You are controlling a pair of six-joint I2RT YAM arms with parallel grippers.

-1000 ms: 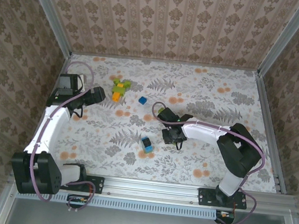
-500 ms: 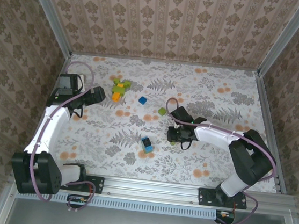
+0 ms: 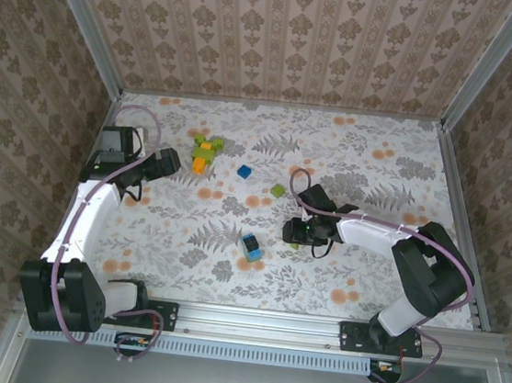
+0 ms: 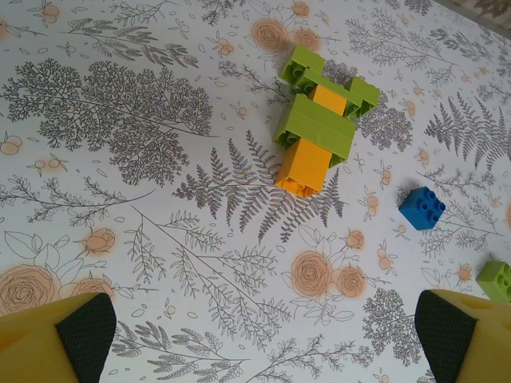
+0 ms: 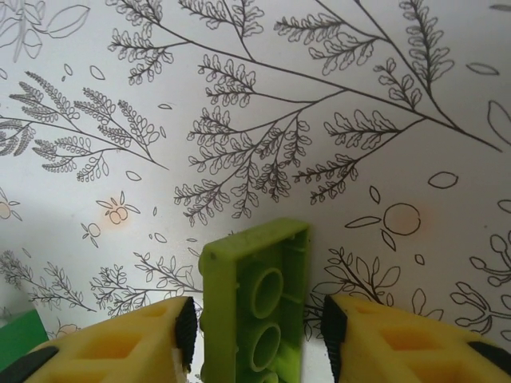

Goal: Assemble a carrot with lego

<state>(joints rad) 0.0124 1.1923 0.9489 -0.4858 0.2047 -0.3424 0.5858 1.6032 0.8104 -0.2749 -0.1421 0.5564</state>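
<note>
Gripping state, right: the right gripper point(image 5: 255, 323) has its fingers point(image 5: 120, 343) on either side of a light green brick point(image 5: 255, 295). Slim gaps appear at both pads, so pinched or loose cannot be told.
Brick pose: it is stood on edge, with the hollow underside turned to the wrist camera, at about 4 o'clock from the half-built carrot point(image 3: 205, 152).
Left gripper: the left gripper point(image 4: 263, 331) is spread wide with nothing between its jaws, and the carrot is seen near 12 o'clock.
Risk, tipping: if the brick is loose, it is likely to be toppled onto the table point(image 3: 379, 169) by any brush of a pad.
Risk, skew: if it is gripped this narrowly, it may be rotated and its studs misaligned at pressing.
Risk, scatter: the blue brick point(image 4: 421, 207) and the spare green brick point(image 4: 497, 279) lie toward 11 o'clock along the route and could be knocked.
Risk, shove: the unheld carrot may be pushed away instead of joined.
</note>
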